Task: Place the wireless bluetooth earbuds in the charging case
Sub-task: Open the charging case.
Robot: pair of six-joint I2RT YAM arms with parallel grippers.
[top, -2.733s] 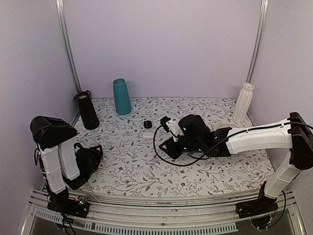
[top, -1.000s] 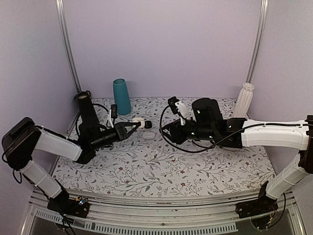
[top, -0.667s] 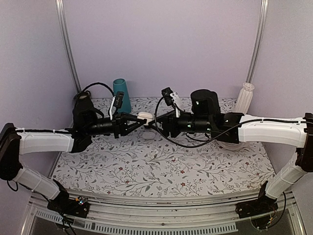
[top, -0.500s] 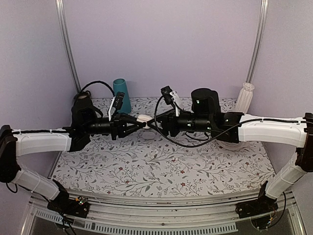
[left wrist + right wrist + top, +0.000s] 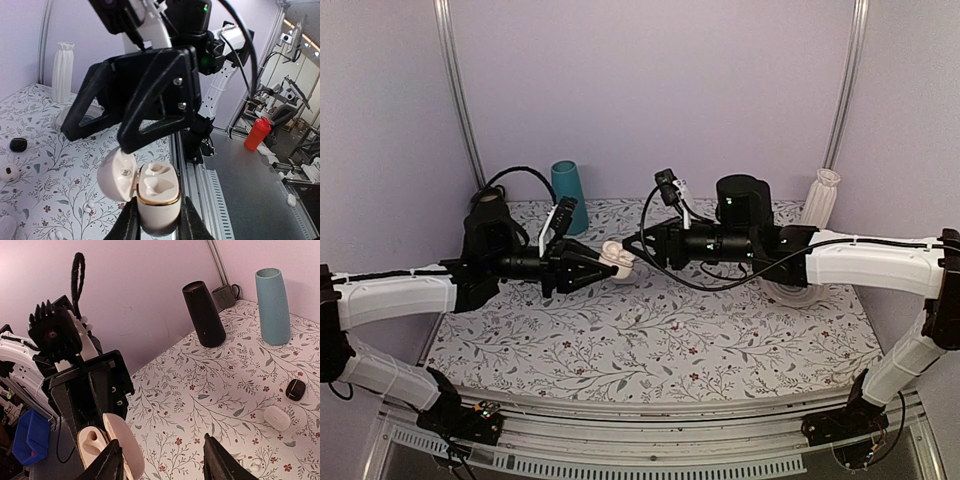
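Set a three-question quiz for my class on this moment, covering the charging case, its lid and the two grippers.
1. True or false: the charging case has its lid shut.
2. Fill the gap: the case is clamped in the ____ gripper's jaws.
3. Choose one: the right gripper faces the case with its jaws A) open, B) shut on the case, C) shut on a vase.
Key: 1 false, the lid is swung open; 2 left gripper; 3 A.
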